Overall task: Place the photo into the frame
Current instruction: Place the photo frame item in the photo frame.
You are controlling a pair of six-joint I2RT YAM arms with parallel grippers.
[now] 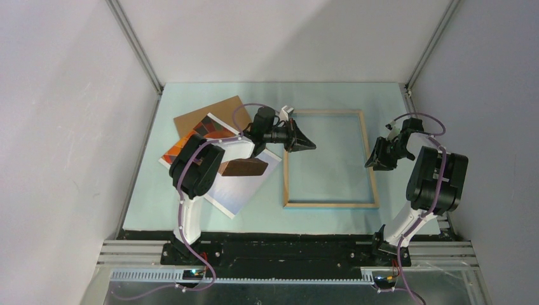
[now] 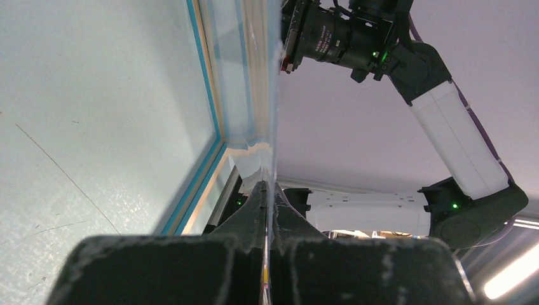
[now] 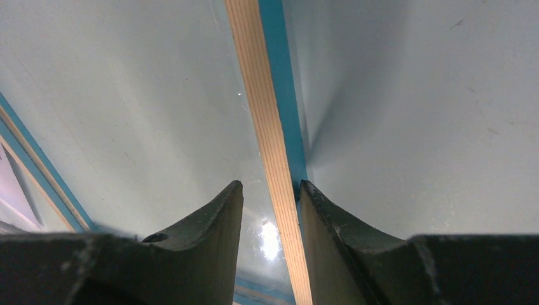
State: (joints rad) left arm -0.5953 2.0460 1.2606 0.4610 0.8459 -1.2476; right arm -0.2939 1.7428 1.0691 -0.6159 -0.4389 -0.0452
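Observation:
The frame (image 1: 330, 204) lies flat on the table, light wood side up, with its blue face showing along the rail (image 3: 267, 114). The photo (image 1: 248, 190) rests on the table to its left, partly under my left arm. My left gripper (image 1: 309, 145) hovers over the frame's upper left rail. It is shut (image 2: 270, 187) on the edge of a thin clear sheet (image 2: 264, 76) that runs away from it edge-on. My right gripper (image 1: 372, 164) straddles the frame's right rail with its jaws open (image 3: 270, 185). The rail sits against one finger, with a gap on the other side.
A plain brown backing board (image 1: 213, 111) lies at the back left, under the photo's far corner. White enclosure walls stand close on the left, right and back. Black arm bases and a metal rail (image 1: 286, 251) run along the near edge.

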